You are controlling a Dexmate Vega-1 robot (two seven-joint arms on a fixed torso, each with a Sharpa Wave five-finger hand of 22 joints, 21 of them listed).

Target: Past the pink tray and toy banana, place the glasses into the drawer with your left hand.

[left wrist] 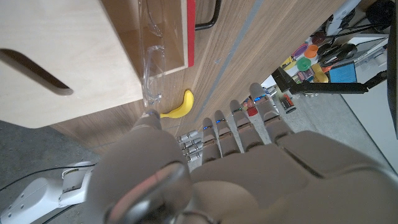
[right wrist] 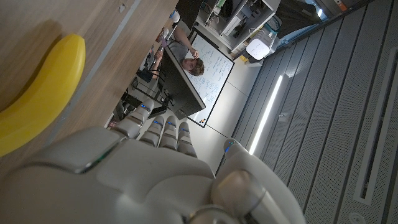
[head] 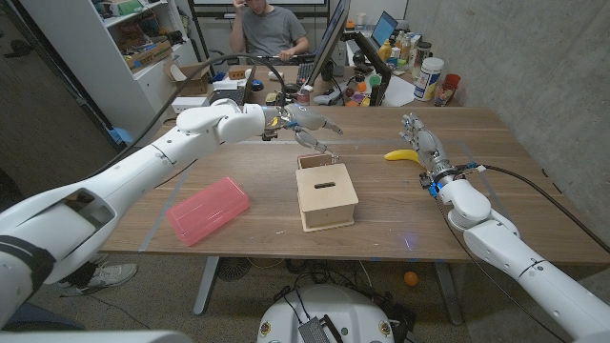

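The left hand [head: 307, 122] reaches out over the middle of the wooden desk [head: 238, 167], poised above the far end of the small wooden box [head: 326, 193] — its drawer [head: 313, 162] stands pulled open on the side away from the robot. In the left wrist view the clear glasses [left wrist: 151, 59] hang from the thumb and a fingertip of that hand [left wrist: 205, 168], pinched at one end, their length trailing down into the open drawer [left wrist: 168, 31] beside its red inner edge; the other fingers [left wrist: 249, 121] stretch out straight and apart. How far the glasses rest on the drawer's floor cannot be told.

The pink tray [head: 208, 210] lies on the desk nearer the robot's left, well apart from the box. The toy banana [head: 405, 155] lies toward the right, just beside the right hand [head: 426, 148], and it shows in the right wrist view [right wrist: 40, 93] close above that hand's knuckles [right wrist: 124, 174]. The right hand stands by the banana with its fingers reaching up and holding nothing — loosely spread, as far as the head view shows.

Behind the desk a person [head: 270, 29] sits at a cluttered workbench with monitors and bottles.
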